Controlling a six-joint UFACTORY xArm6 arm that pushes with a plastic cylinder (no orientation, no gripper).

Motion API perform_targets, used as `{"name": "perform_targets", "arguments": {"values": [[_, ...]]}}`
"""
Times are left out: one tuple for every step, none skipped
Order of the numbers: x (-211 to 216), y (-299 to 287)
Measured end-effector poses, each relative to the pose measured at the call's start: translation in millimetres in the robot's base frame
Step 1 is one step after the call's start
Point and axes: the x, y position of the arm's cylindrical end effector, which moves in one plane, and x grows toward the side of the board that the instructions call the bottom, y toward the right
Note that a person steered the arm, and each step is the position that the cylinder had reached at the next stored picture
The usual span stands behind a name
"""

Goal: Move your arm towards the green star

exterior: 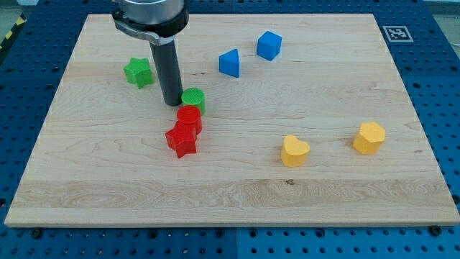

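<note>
Scanning from the view's bottom, the bare wooden tabletop (144,194) comes first, then a yellow heart and a yellow hexagonal block out on the right. Center-left, a red star (181,141) sits touching a red cylinder (190,117), which in turn touches a green cylinder (193,99) just above it. My tip (171,102) stands right beside that green cylinder, on its left. There's no pincer on this rig, only the straight rod, so nothing spreads or pinches. Up and to the left, near but apart from my tip, lies the green star (138,72), alone on open wood. It looks like light, rigid plastic, likely to skid and spin if nudged on a point; a flat notch is the safer contact. Farthest back, a blue triangular block (230,62) and a blue cube (269,45).
</note>
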Motion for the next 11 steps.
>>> {"name": "perform_targets", "arguments": {"values": [[0, 0], [4, -31], [4, -80], [4, -80], [4, -80], [4, -99], [0, -159], [-27, -199], [-79, -199], [-93, -150], [-84, -112]]}}
